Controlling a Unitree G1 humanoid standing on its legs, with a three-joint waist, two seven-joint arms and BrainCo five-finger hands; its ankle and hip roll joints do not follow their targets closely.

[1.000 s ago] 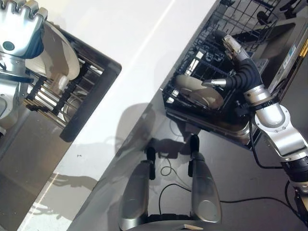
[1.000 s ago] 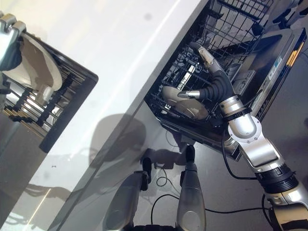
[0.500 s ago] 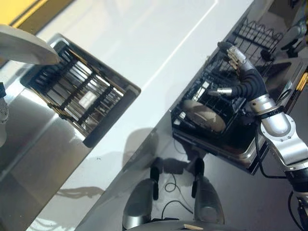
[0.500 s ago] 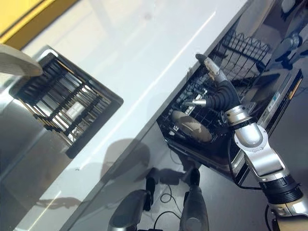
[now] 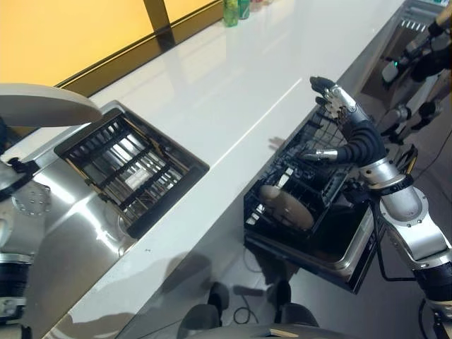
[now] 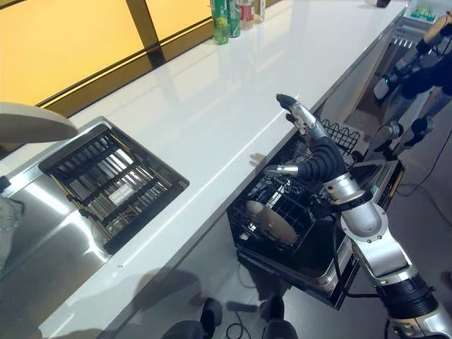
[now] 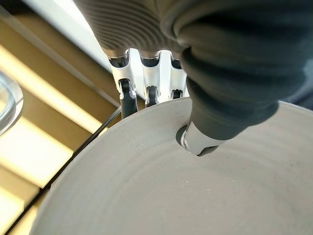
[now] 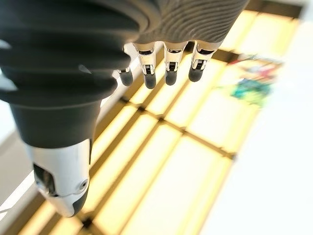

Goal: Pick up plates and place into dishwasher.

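My left hand [image 7: 215, 73] is shut on a pale grey plate [image 5: 42, 106]: the thumb presses on its face and the fingers [image 7: 149, 81] curl behind its rim. The plate is tilted up on edge above the left end of the steel sink [image 5: 70, 240]. A second plate [image 5: 286, 207] stands in the black wire dishwasher rack [image 6: 244, 219], which is pulled out below the counter edge. My right hand [image 6: 311, 152] hovers open above that rack, fingers straight, holding nothing.
A black dish rack [image 6: 109, 183] sits in the sink beside the held plate. The white counter [image 5: 233, 85] runs between the sink and the dishwasher. The dishwasher door [image 5: 357, 247] hangs open under my right arm. Bottles [image 6: 229, 14] stand at the counter's far edge.
The camera has swung upward. My left hand has lifted the plate out of the sink's dish rack. My right hand has risen from beside the plate in the dishwasher rack.
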